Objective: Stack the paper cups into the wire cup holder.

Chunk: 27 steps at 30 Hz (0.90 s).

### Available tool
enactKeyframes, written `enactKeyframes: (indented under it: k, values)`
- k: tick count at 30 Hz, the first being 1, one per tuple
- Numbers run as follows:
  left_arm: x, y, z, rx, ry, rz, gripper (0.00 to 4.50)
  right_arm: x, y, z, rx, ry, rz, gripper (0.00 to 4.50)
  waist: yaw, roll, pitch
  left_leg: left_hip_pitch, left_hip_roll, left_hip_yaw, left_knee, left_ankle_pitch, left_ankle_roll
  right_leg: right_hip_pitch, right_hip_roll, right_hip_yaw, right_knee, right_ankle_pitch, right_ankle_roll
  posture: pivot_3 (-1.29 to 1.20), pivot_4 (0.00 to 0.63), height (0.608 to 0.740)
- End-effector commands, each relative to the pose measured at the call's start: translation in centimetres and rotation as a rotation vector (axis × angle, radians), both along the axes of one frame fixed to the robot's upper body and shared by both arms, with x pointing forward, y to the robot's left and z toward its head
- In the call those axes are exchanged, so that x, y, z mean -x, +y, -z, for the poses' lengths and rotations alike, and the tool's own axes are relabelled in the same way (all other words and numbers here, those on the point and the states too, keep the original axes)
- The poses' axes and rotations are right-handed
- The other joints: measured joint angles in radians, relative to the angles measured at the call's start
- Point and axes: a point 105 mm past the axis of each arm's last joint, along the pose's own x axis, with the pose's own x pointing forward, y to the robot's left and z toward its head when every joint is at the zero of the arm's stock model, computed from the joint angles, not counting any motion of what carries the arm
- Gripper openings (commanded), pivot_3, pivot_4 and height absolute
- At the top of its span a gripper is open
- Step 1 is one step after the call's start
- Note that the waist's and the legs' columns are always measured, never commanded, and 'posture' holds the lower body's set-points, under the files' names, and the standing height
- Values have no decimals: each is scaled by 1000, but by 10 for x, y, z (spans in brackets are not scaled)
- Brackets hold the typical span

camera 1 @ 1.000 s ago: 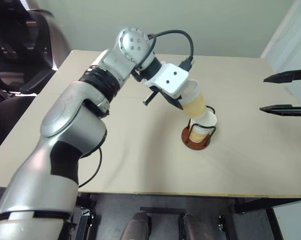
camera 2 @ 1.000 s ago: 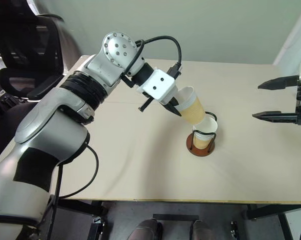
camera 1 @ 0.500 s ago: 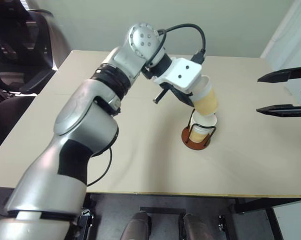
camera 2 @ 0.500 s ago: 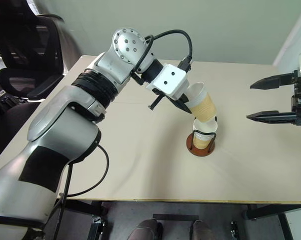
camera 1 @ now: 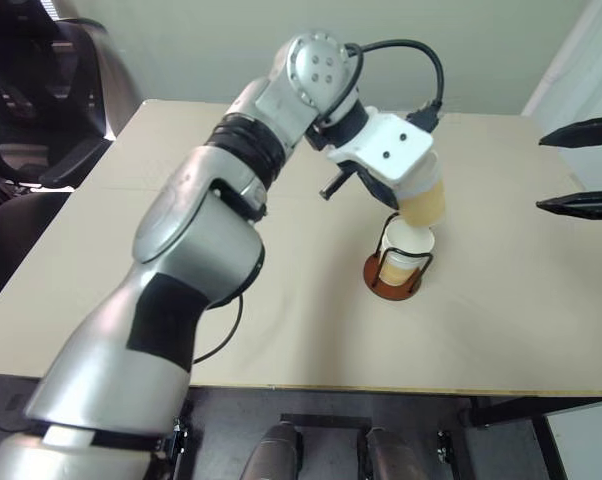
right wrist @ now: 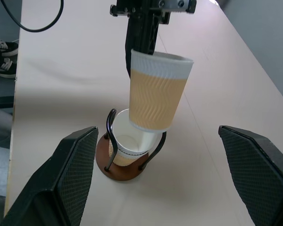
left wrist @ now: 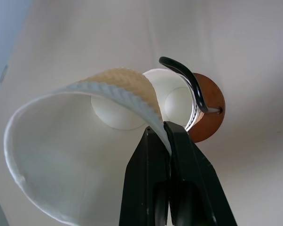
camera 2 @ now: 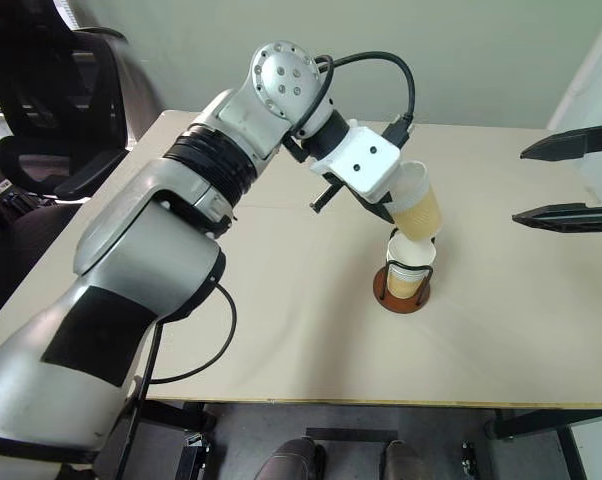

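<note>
Now left gripper pinched shut on rim of tan ribbed paper cup, tilted just above white-rimmed cup seated in black-wire, brown-disc holder on beige table, presumably for nesting. Right gripper spread open, well aside, empty.

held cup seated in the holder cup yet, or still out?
Still out. The held cup hangs from the left claw, pinched at its rim; its base is still above the cup in the holder.
</note>
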Motion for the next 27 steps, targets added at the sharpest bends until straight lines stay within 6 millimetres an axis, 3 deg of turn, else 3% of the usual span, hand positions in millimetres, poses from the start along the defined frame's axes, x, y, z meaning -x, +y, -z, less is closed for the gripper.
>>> enactKeyframes:
  k: [1, 27]
  values:
    - [6, -4, -14, -30, -62, 36, 36, 10, 0, -17, 5, -62, -5, 4172, 0, 0, 0, 0, 0, 0, 0, 0, 0, 0, 0, 0, 0, 0, 0, 0, 150, 740]
    - [3, -10, 11, -142, -100, 64, 36, 14, 9, -21, 2, -37, -6, 4172, 1, 0, 0, 0, 0, 2, 0, -1, 2, 0, 0, 1, 0, 0, 1, 0, 150, 740]
